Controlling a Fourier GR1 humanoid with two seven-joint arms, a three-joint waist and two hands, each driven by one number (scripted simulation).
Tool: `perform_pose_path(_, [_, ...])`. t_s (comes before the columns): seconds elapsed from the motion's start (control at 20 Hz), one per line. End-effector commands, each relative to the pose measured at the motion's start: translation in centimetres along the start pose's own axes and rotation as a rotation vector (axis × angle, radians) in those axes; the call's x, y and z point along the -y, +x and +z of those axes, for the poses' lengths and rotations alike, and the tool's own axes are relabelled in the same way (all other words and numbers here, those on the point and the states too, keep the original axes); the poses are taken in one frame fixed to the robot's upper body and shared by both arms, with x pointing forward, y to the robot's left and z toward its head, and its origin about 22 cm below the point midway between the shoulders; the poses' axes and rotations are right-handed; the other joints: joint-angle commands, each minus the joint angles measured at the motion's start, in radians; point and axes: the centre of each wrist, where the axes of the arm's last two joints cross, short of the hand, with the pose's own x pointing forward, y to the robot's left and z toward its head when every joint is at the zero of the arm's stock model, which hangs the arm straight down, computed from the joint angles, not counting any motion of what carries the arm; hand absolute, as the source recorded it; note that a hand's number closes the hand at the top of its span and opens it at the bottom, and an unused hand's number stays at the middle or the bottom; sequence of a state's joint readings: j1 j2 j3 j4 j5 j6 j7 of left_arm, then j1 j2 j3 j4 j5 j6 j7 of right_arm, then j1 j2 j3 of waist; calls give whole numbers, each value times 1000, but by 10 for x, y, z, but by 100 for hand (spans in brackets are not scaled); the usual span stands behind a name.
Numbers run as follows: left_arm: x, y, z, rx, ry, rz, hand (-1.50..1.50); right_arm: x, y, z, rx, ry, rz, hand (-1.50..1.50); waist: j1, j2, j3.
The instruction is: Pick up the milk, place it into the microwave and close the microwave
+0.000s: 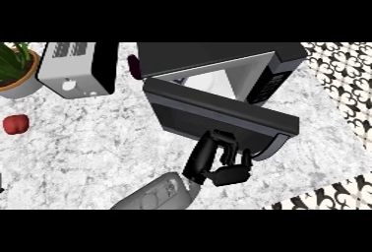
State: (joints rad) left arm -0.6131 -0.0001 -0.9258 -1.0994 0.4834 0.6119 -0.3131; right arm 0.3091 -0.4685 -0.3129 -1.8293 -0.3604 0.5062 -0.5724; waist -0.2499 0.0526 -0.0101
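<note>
The black microwave (218, 55) stands at the back of the counter, its door (218, 117) swung partway across the opening. Past the door's top edge, a wedge of the pale interior (218, 81) shows. Part of the milk can be seen inside; the door hides most of the cavity. My right hand (218, 165) is at the door's near lower edge, its relaxed fingers (234, 156) touching the edge and its thumb below. It holds nothing. A dark sliver at the left edge (1, 182) may be my left hand.
A silver and black appliance (76, 69) stands left of the microwave, with a small purple thing (134, 66) between them. A potted plant (16, 71) is at the far left and a red fruit (16, 124) lies below it. The counter's edge (320, 194) runs along the right.
</note>
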Motion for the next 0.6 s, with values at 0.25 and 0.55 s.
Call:
perform_pose_path(0.25, [-20,21,-46,23,113,36,150,12,14,-18,17,75,-10,-150,-45,16,3])
perform_pose_path(0.55, [-31,31,-66,67,155,81,150,22,18,-27,29,66,-6,-150,-59,30,2])
